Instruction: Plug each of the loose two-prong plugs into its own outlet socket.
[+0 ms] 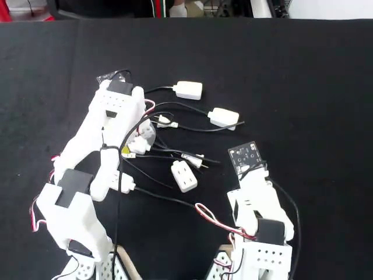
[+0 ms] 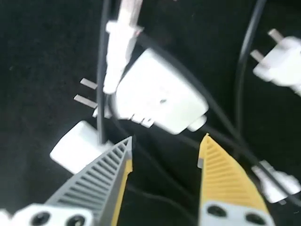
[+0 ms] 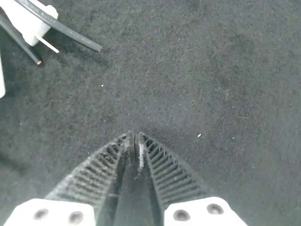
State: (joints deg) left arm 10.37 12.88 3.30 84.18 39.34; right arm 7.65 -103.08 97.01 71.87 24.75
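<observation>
- Black cloth desk (image 1: 303,70), with black cords and white fittings tangled in the middle between the two arms.
- Four outlet sockets lie apart from each other: far socket (image 1: 188,90), middle socket, near socket and one beside the left arm. Nothing is seated in any of them, so the task looks barely begun.
- Loose plug (image 1: 195,158) lies just beside the near socket with its prongs free. A second plug (image 1: 166,121) lies in the cords near the left arm.
- Left hand (image 2: 167,139) is part open and holds nothing. It hovers right above a white moulded body (image 2: 160,99) in the tangle, probably lining up a grasp.
- I cannot tell whether that body is a socket or a plug housing. A slim white plug (image 2: 120,42) and a black cord (image 2: 101,70) lie across it, and two prongs (image 2: 87,92) stick out beside it.
- Right hand (image 3: 136,137) is closed and empty, held low over bare cloth near its base, likely parked clear of the left arm's work.
- Risk: the crossing cords may drag neighbouring plugs when anything is lifted.
</observation>
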